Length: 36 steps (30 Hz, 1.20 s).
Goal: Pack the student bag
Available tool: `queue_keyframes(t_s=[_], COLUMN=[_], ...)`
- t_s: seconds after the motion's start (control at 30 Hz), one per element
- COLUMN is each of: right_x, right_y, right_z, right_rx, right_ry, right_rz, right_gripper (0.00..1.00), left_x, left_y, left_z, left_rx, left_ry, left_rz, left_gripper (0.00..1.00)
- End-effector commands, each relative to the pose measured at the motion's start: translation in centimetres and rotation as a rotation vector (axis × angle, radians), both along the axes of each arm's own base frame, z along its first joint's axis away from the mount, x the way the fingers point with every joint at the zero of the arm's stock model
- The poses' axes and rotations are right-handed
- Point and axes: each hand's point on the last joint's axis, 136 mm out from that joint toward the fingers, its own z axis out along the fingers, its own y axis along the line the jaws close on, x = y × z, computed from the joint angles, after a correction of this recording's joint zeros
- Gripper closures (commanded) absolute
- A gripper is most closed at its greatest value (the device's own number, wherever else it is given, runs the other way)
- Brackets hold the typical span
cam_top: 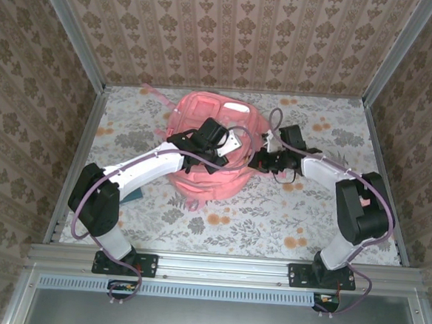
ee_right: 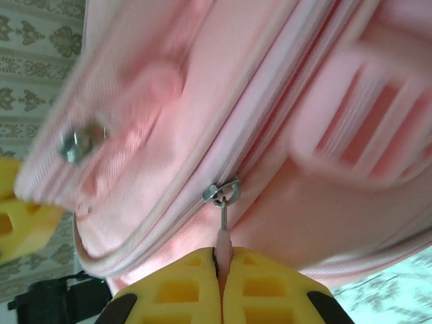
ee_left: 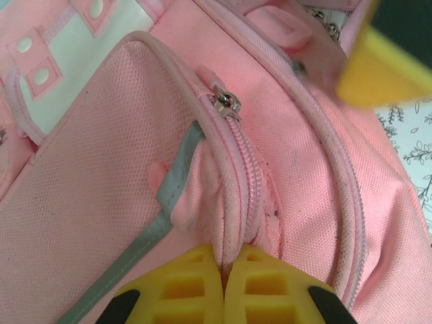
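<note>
Student bag lies at the far middle of the table; it looks like soft, light cloth that will likely sag and bunch, so it is best taken by piping, seams or a zip pull, not the slack panels. Left tool is over the bag's middle, fully closed, pinching the corded seam beside a zip. Right tool is at the bag's right side, fully closed on the pink zip pull, with the slider just past its tips.
</note>
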Motion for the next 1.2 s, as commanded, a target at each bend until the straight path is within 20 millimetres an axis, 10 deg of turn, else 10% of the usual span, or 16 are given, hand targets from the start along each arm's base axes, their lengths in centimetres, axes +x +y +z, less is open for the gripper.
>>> queue_keyframes(t_s=[0.0,0.3,0.53,0.73,1.17], right_x=[-2.9,-3.5,-1.2,0.9,2.7], right_y=[2.8,2.2,-2.5,-4.7,-6.0], right_z=[1.6,2.5,3.9,5.7,5.5], right_rx=[0.095,0.077,0.052,0.035,0.048], right_ry=[0.018,-0.011,-0.033,-0.074,-0.055], right_rz=[0.028,-0.065,-0.213,-0.253,-0.268], right_gripper=[1.00,1.00,1.00,1.00,1.00], left_x=[2.7,2.5,0.9,-0.7,0.3], left_y=[-0.8,-3.6,-2.9,-2.7,-3.0], left_z=[2.0,3.2,4.1,3.6,-0.6], left_rx=[-0.091,-0.218,-0.270,-0.219,-0.081], left_ry=[-0.078,-0.025,0.115,0.116,0.133], left_rz=[0.110,0.075,0.034,-0.105,-0.193], left_gripper=[1.00,0.98,0.49,0.32,0.50])
